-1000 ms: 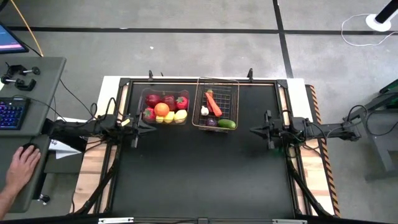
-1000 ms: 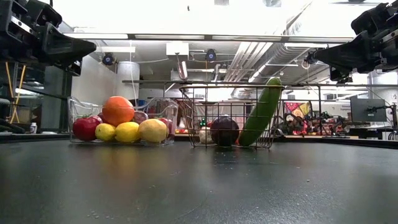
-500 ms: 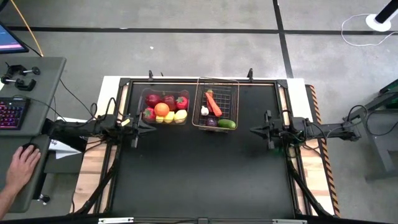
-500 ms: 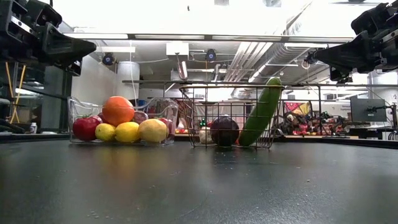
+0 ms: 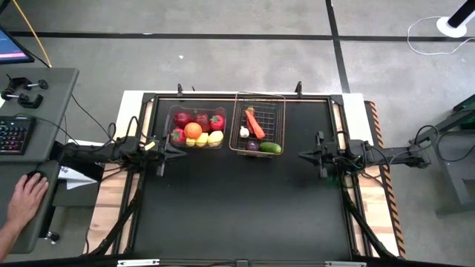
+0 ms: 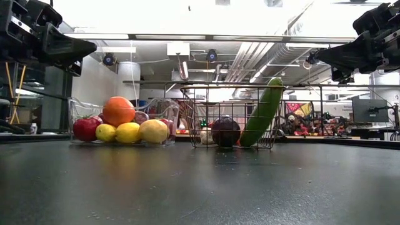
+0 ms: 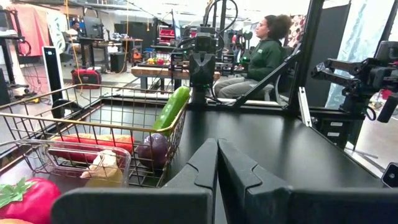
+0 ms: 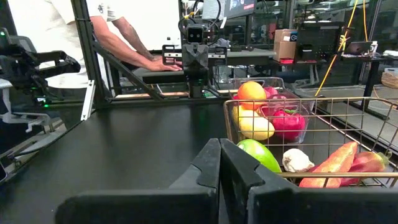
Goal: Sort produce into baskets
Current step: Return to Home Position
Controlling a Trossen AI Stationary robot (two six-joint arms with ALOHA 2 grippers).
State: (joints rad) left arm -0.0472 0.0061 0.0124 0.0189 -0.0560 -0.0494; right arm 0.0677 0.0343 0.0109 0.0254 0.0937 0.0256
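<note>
The clear plastic bin (image 5: 197, 128) at the table's far side holds red apples, an orange (image 5: 193, 130) and yellow lemons (image 6: 128, 132). Beside it on the right, the copper wire basket (image 5: 257, 123) holds a carrot (image 5: 254, 124), a white garlic (image 5: 244, 132), a purple eggplant (image 6: 225, 132) and a green cucumber (image 6: 262, 112) leaning against its wall. My left gripper (image 5: 183, 150) hangs shut at the table's left edge, pointing level toward the right. My right gripper (image 5: 300, 156) hangs shut at the right edge, pointing left. Neither touches anything.
A desk (image 5: 37, 148) with a keyboard and a person's hand (image 5: 26, 196) on a mouse stands left of the table. The black tabletop (image 5: 245, 208) spreads bare in front of the two containers. A person sits beyond the table in the left wrist view.
</note>
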